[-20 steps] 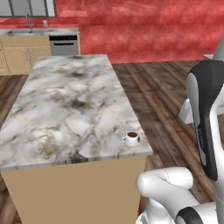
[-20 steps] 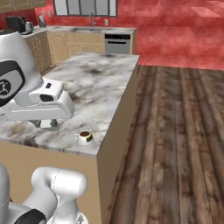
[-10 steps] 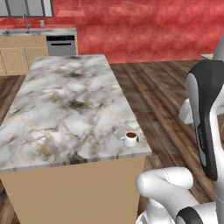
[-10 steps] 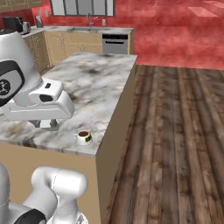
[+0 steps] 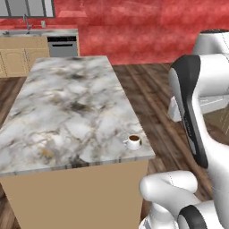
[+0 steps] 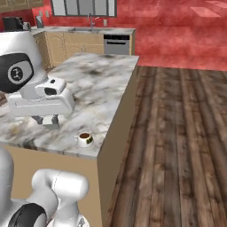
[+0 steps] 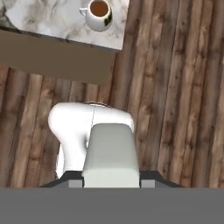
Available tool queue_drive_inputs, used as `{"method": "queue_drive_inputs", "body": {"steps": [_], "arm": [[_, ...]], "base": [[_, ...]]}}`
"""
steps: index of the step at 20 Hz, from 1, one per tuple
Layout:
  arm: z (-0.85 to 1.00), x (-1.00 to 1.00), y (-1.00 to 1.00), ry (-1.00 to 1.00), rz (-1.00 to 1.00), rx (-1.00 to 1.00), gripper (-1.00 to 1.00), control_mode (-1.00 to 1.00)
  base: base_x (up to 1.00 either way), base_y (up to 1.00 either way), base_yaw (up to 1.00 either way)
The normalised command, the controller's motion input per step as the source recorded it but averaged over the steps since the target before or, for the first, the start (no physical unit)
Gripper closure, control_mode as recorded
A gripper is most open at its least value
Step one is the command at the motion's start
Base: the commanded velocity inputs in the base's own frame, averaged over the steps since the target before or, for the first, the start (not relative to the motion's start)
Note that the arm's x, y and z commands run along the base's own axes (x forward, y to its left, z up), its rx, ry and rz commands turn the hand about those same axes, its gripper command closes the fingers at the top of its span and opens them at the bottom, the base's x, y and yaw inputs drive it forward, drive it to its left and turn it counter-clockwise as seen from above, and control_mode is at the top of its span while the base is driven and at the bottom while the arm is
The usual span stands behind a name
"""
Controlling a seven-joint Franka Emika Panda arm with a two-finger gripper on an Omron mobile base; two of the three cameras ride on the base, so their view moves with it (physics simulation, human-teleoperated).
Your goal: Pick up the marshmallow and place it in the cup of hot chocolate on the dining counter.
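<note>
The cup of hot chocolate (image 5: 133,141) (image 6: 84,138) (image 7: 99,13), small and white with brown liquid, stands near the front right corner of the marble dining counter (image 5: 67,103) (image 6: 99,82) (image 7: 48,19). My gripper (image 6: 45,120) (image 7: 110,177) hangs short of the counter's near end, left of the cup in the right base view and clear of it. It is shut on the marshmallow (image 7: 110,151), a pale block between the dark finger tips. In the hand view the cup sits at the top, far from the marshmallow.
Tan cabinets with a sink (image 6: 88,30) and a dishwasher (image 5: 62,44) (image 6: 117,44) line the far red wall. Wooden floor (image 6: 177,133) runs along the counter's right side. The counter's front edge drops off just beside the cup.
The whole picture has shifted slightly, so the base has moved a little. The arm has moved but keeps the same grip.
</note>
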Motion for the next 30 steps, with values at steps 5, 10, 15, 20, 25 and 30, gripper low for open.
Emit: {"method": "queue_drive_inputs", "body": {"steps": [5,10,15,20,25,30], "arm": [[-0.05,0.4,0.0,0.26,0.0,0.0,1.0,-1.0],[-0.27,0.47,0.02,0.31,0.0,0.01,1.0,-1.0],[-0.34,0.43,0.15,0.29,0.0,0.0,1.0,-1.0],[-0.42,0.46,0.22,0.07,0.0,0.0,1.0,-1.0],[-0.29,0.35,0.27,0.03,0.0,0.0,1.0,-1.0],[-0.25,0.15,0.08,0.1,0.0,0.0,1.0,-1.0]], "base": [[0.0,0.0,0.0],[0.0,0.0,0.0],[0.0,0.0,0.0],[0.0,0.0,0.0],[0.0,0.0,0.0],[0.0,0.0,0.0]]}}
